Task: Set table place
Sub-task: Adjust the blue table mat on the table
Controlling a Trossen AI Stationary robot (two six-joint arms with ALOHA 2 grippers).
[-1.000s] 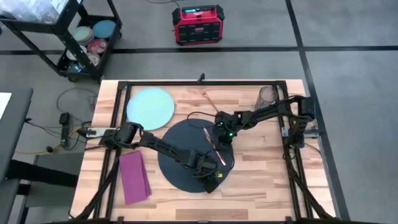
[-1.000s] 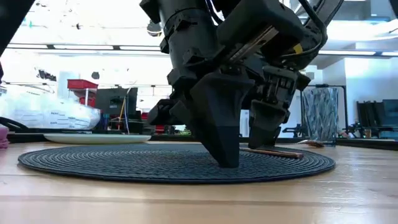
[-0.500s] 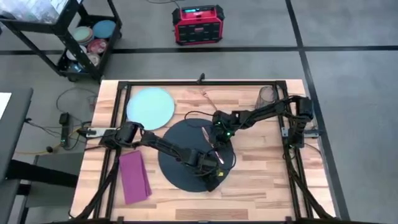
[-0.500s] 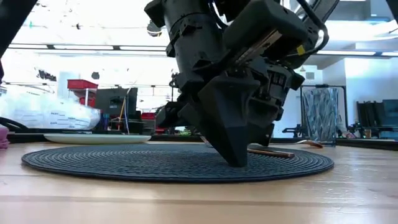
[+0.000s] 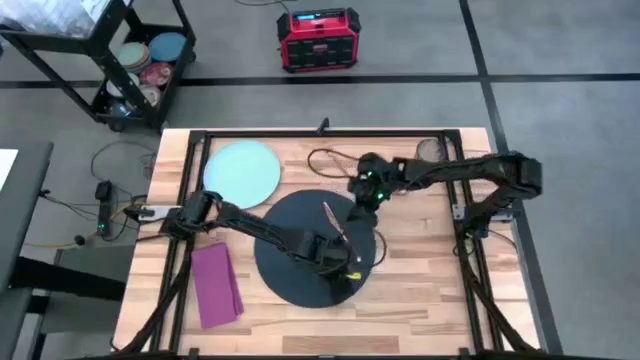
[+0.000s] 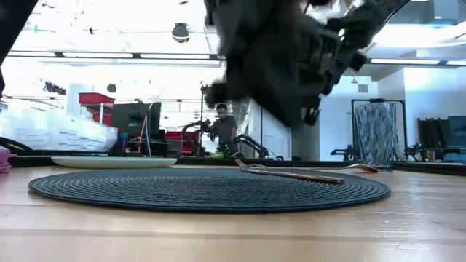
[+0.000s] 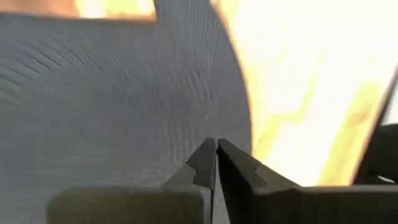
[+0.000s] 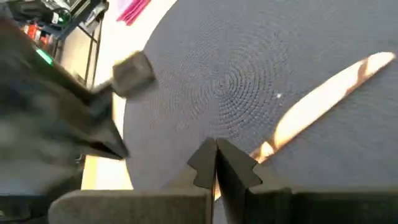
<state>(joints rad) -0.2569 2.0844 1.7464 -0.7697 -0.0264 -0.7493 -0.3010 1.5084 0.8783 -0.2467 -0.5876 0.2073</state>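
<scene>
Two grippers have risen since half a second ago: in the low view neither tip touches the mat (image 6: pixel 211 191) any more, where one dark wedge pressed on its weave before. The right arm's elbow has swung out past the table's (image 5: pixel 420 290) right edge, and its gripper has pulled back from the mat's middle toward the far rim.

Nearest the front edge, the magenta napkin (image 5: pixel 216 284) lies flat by the front-left corner, clear of the mat. The round dark mat sits about mid-table, slightly toward the front. On its right half lies a copper-coloured piece of cutlery (image 5: pixel 334 224), lengthwise front to back; in the low view it rests flat on the weave with nothing holding it. Beyond the mat, near the far-left corner, sits the pale blue plate (image 5: pixel 241 171), its rim just beside the mat's. Another copper piece (image 6: pixel 362 168) lies on the wood toward the far edge, and the smoky tumbler (image 6: pixel 376 134) stands near the far-right corner.

The left arm reaches low and slantwise across the mat from the left edge; the left gripper (image 5: pixel 343 266) hangs over the mat's front-right part, fingers pressed together on nothing. The right gripper (image 5: pixel 364 194) hovers above the mat's far-right rim, fingers likewise closed and empty, the cutlery lying just ahead of them.
</scene>
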